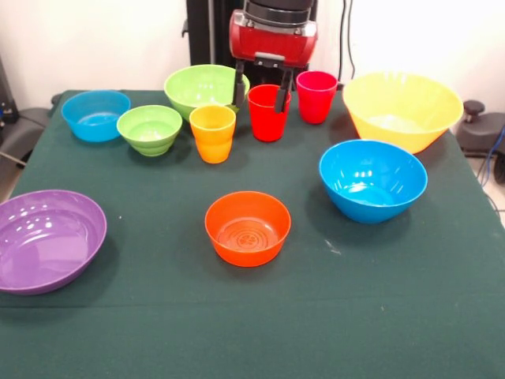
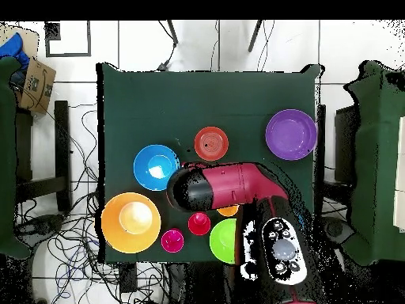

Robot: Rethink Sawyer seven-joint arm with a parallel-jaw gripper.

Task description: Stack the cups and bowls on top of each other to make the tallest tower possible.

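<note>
My gripper (image 1: 260, 95) hangs open at the far middle of the table. Its left finger is just left of the red cup (image 1: 267, 118) and its right finger is over the cup's right rim. The yellow-orange cup (image 1: 213, 134) stands left of the red cup and the pink-magenta cup (image 1: 316, 96) right of it. The orange bowl (image 1: 247, 229) sits alone at the near middle. The small green bowl (image 1: 149, 129), large green bowl (image 1: 203, 85), small blue bowl (image 1: 95, 115), bigger blue bowl (image 1: 372, 180), yellow bowl (image 1: 402, 109) and purple bowl (image 1: 49, 239) stand apart. Nothing is stacked.
The dark green table (image 1: 252, 332) reaches to the near edge. In the overhead view the arm (image 2: 237, 186) covers part of the yellow-orange cup and part of the green bowl (image 2: 221, 241). Cables lie on the floor around the table.
</note>
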